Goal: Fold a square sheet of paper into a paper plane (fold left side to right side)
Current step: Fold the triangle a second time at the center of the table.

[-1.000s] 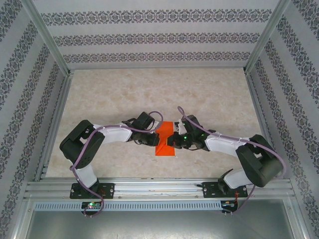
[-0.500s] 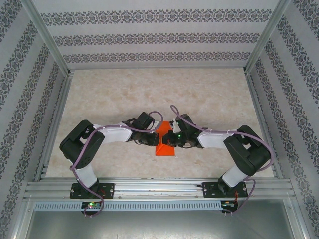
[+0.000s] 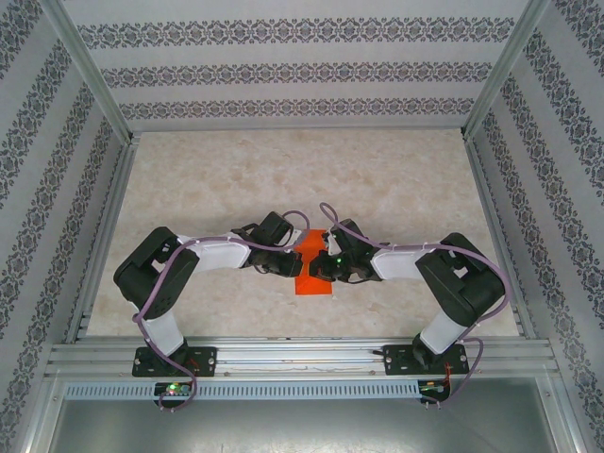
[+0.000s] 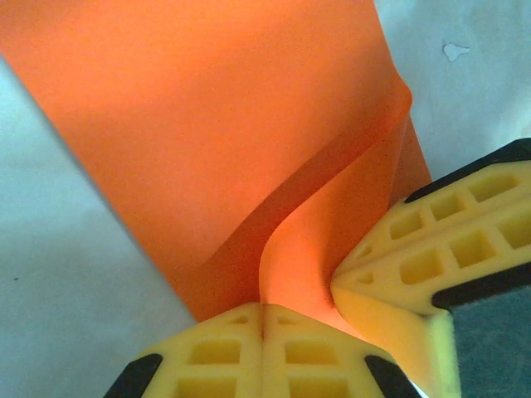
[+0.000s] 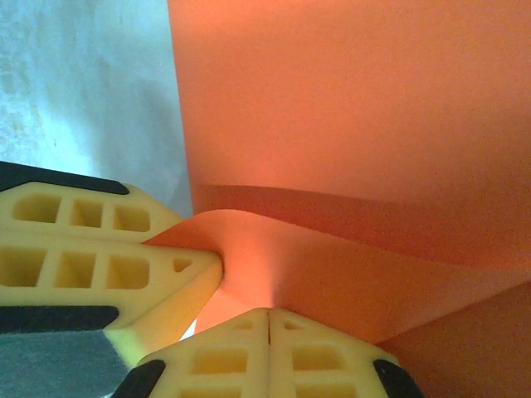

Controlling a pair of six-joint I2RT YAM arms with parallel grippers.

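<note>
On the table, left tool and right tool each clamp the square sheet of paper.

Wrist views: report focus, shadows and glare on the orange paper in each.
Left wrist: the square sheet of paper is evenly lit, with a dark shadow band under its curled flap, no glare. Right wrist: the same shadow under the flap, the table washed out pale at upper left.

Your left arm and right arm have black joints and white links, each trailed by a purple cable. Your fingers are yellow, gridded with square cells, black-edged.
</note>
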